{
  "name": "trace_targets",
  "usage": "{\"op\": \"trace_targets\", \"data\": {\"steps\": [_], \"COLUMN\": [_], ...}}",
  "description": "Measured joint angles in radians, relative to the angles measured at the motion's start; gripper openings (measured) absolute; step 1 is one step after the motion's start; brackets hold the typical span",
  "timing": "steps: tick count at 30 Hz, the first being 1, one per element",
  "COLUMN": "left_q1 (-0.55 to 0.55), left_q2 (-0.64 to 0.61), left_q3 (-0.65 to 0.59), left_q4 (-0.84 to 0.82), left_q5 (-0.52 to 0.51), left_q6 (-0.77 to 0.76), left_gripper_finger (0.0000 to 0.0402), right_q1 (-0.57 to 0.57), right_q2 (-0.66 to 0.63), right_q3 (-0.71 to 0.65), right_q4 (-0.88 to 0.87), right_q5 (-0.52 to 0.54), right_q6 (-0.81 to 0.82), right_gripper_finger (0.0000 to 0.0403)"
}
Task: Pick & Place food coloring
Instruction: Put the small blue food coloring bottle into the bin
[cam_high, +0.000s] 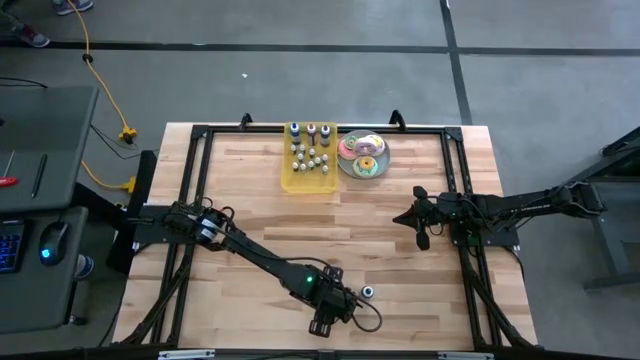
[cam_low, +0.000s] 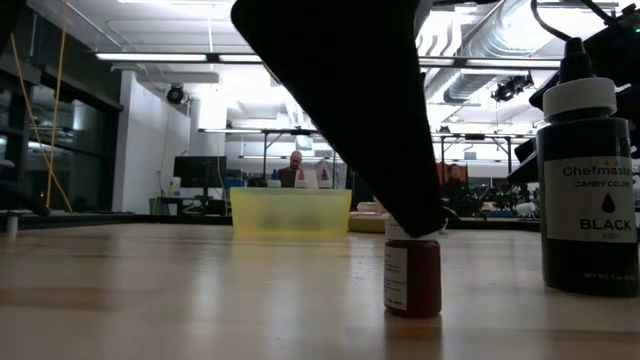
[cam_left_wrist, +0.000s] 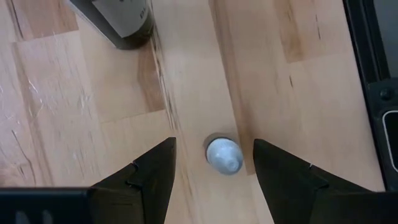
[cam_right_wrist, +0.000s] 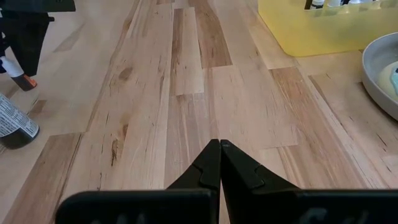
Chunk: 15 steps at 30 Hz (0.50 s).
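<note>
Red-brown liquid fills the small food coloring bottle (cam_low: 412, 277) standing upright near the front edge of the tabletop (cam_high: 250, 200). Your left hand (cam_left_wrist: 214, 168) is directly above it, fingers wide, one on each side of the white cap, not yet touching. You are at the grasp step: lower a little, then close. Farther right, the right hand (cam_right_wrist: 219, 163) waits, pressed closed. Farthest, the yellow tray (cam_high: 308, 178) holds the other bottles.

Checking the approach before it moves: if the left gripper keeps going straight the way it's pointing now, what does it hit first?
The left gripper points down at a small white-capped bottle standing between its open jaws, so it would probably meet that cap first, then the table.
</note>
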Motion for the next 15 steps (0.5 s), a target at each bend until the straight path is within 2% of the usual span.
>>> {"op": "trace_targets", "data": {"steps": [11, 15], "left_q1": [0.0, 0.0], "left_q2": [0.0, -0.001], "left_q3": [0.0, 0.0], "left_q4": [0.001, 0.0], "left_q5": [-0.004, -0.012], "left_q6": [0.0, 0.0], "left_gripper_finger": [0.0207, 0.0178], "right_q1": [0.0, 0.0], "right_q2": [0.0, 0.0], "right_q3": [0.0, 0.0], "right_q4": [0.0, 0.0], "right_q5": [0.0, 0.0], "right_q6": [0.0, 0.0], "right_gripper_finger": [0.0, 0.0]}}
